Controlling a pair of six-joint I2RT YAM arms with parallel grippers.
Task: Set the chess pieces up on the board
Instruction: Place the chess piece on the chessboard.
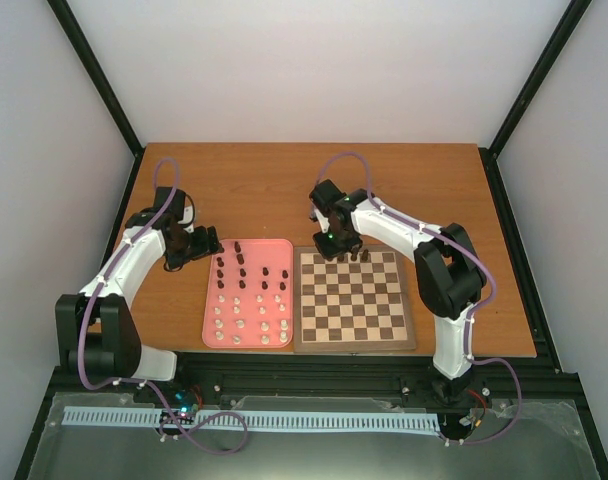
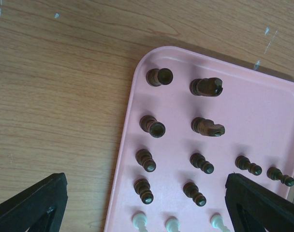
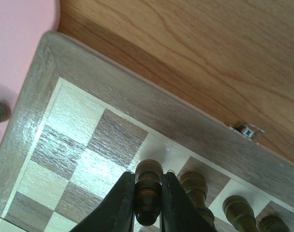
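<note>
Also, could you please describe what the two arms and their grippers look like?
The left arm and the right arm both have white links with bulky black joints. A thin purple cable loops loosely along each. The fingers are matte black and taper like wedges. A small green light glows near the right wrist.

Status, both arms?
Right pincer shut on dark piece, over board, far row. Left pincer open above pink tray. Placed pieces close beside the held one.
</note>
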